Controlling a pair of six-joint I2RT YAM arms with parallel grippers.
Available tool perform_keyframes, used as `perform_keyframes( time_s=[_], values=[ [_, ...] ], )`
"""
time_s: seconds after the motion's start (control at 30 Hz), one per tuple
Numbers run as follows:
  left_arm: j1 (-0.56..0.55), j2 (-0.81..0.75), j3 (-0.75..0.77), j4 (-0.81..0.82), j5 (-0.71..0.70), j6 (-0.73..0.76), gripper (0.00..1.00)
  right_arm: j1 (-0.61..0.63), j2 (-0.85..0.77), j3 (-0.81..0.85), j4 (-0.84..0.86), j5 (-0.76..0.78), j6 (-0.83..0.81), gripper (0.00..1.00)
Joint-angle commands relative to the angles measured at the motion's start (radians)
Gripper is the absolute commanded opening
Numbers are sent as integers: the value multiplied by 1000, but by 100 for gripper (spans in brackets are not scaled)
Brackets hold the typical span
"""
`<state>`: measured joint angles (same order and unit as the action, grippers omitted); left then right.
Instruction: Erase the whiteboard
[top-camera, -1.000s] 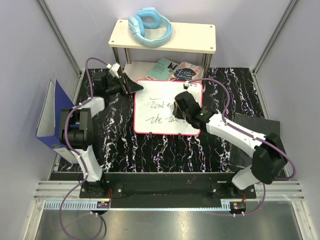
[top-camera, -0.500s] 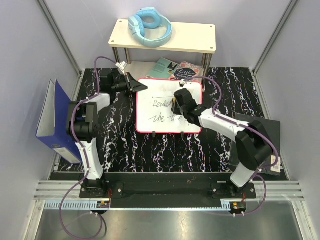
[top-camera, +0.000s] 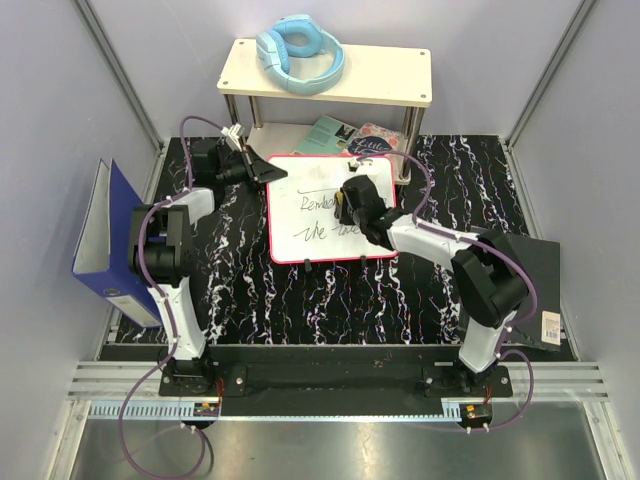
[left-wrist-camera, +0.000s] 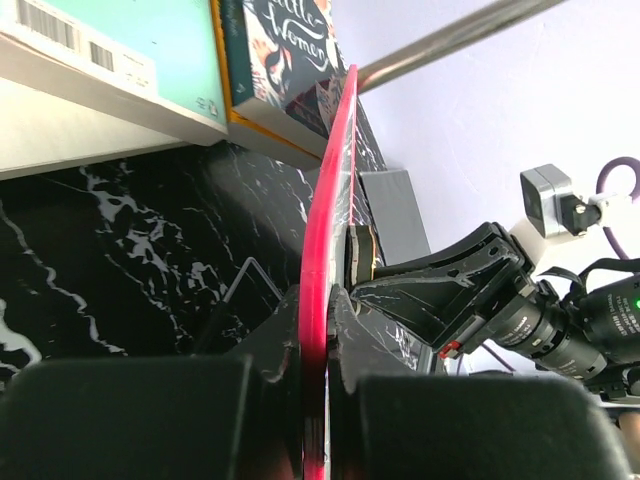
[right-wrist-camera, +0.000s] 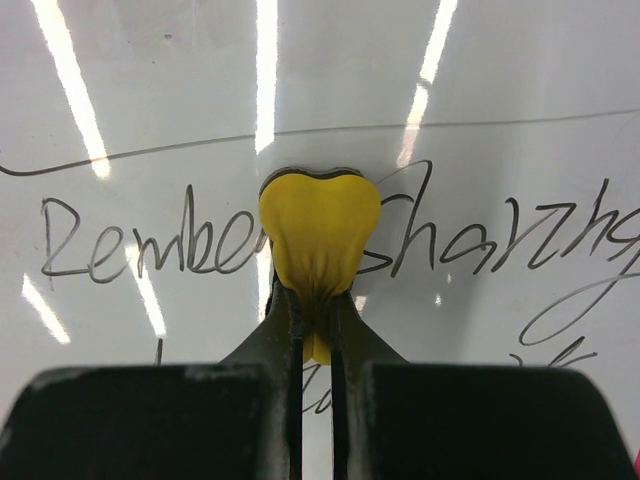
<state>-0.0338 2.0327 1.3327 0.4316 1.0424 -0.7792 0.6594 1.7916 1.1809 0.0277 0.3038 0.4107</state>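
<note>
The whiteboard (top-camera: 310, 222) stands tilted on the black marbled table, red-rimmed, with black handwriting on it. My left gripper (top-camera: 262, 171) is shut on its upper left edge. In the left wrist view the red rim (left-wrist-camera: 328, 200) runs edge-on between my left gripper's (left-wrist-camera: 322, 312) closed fingers. My right gripper (top-camera: 352, 203) is over the upper middle of the board, shut on a soft yellow eraser pad (right-wrist-camera: 318, 232). The right wrist view shows the right gripper (right-wrist-camera: 315, 300) pressing that pad on the top line of writing on the whiteboard (right-wrist-camera: 480, 110).
A cream shelf (top-camera: 380, 75) on metal legs stands behind the board with blue headphones (top-camera: 300, 52) on top. Books (top-camera: 345, 140) lie beneath it, touching the board's far edge. A blue binder (top-camera: 100, 235) stands at the left, a dark slab (top-camera: 535, 265) at the right.
My left gripper closed on the board's edge. The board shifted a little up and left. My right gripper slid left along the top line of writing with the yellow pad.
</note>
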Motion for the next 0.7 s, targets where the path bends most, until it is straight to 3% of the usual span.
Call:
perform_keyframes(
  time_s=[0.0, 0.37, 0.67],
  values=[
    [-18, -5, -52, -60, -61, 236, 0, 38, 130, 98, 23, -169, 10, 0],
    [-34, -35, -78, -109, -77, 290, 0, 173, 319, 428, -335, -109, 22, 0],
    [-57, -57, -76, -149, -93, 305, 0, 226, 385, 543, -512, -20, -4, 0]
  ],
)
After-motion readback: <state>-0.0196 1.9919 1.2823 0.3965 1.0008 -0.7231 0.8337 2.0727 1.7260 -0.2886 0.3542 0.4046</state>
